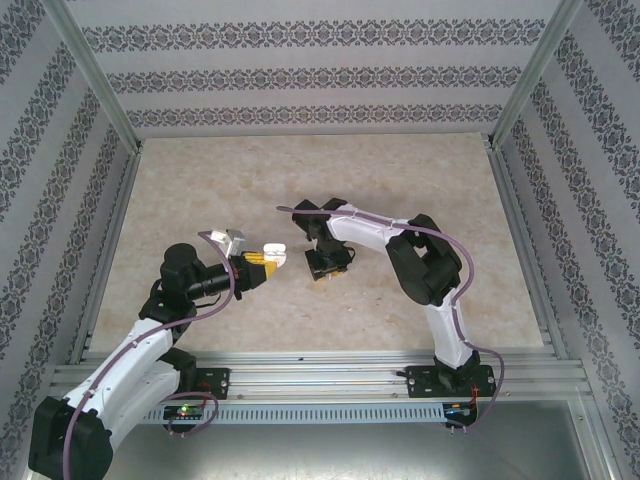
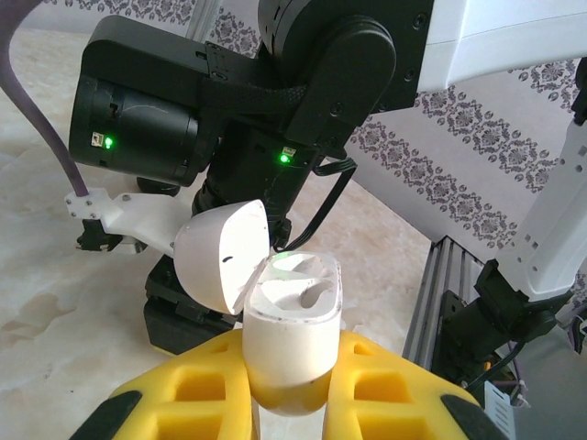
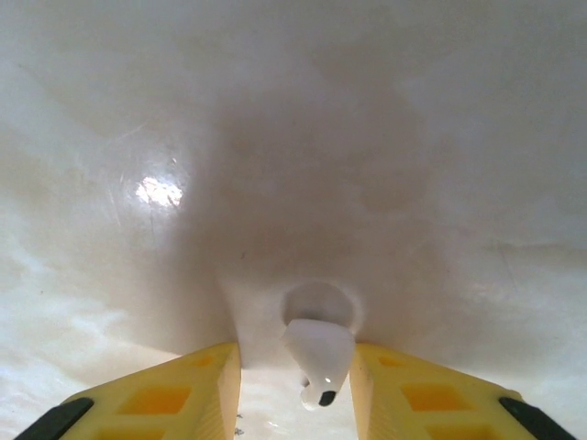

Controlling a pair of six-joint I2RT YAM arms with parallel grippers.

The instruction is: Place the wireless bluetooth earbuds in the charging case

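My left gripper (image 1: 258, 266) (image 2: 292, 367) is shut on the white charging case (image 1: 274, 254) (image 2: 292, 330) and holds it upright above the table. The case's lid (image 2: 220, 261) is swung open to the left, and a green light glows at its hinge. Its two sockets look bare. My right gripper (image 1: 328, 266) (image 3: 295, 353) points straight down at the tabletop, jaws apart. One white earbud (image 3: 319, 359) sits between its yellow fingers (image 3: 174, 394). The earbud rests against the right finger, with a gap on the left, and its dark-tipped stem points toward the camera.
The right arm's black wrist (image 2: 275, 101) stands just beyond the open case. Aluminium rails (image 1: 320, 372) run along the near edge of the marble tabletop (image 1: 230, 180). Patterned walls (image 1: 300, 60) close in the back and sides.
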